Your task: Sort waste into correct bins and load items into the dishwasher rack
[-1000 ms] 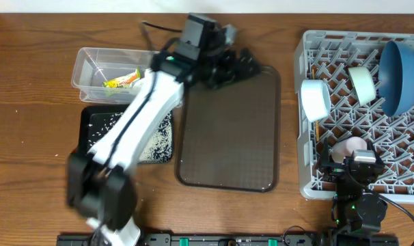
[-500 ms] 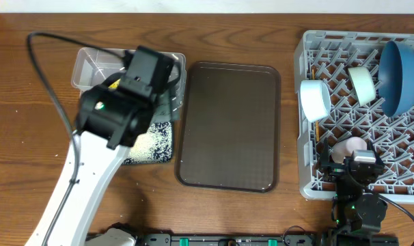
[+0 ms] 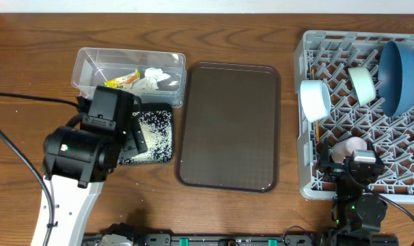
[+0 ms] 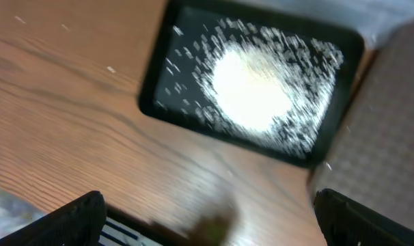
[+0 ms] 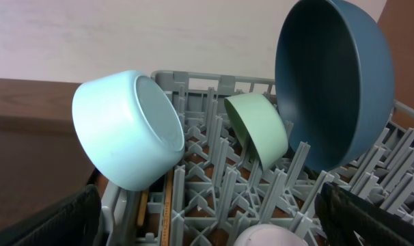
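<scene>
Left gripper (image 4: 210, 225) spread wide, empty, above black tub (image 4: 152, 96) holding rice (image 4: 251, 85); clear tub (image 3: 87, 61) at its 12 o'clock holds tissue (image 3: 151, 80) and wrapper (image 3: 121, 80). Right gripper (image 5: 207, 229) gapes empty at 6 o'clock edge of rack (image 3: 306, 179), which holds blue bowl (image 3: 398, 68), mint bowl (image 3: 362, 83), white bowl (image 3: 315, 99), cup (image 3: 350, 145)

tissue (image 3: 151, 80), wrapper (image 3: 121, 80): clear bin (image 3: 84, 58) | rice (image 3: 156, 140): black bin (image 3: 171, 130) | bowls (image 3: 400, 68) tilted, cup (image 3: 350, 146) likely: rack (image 3: 398, 184)
</scene>
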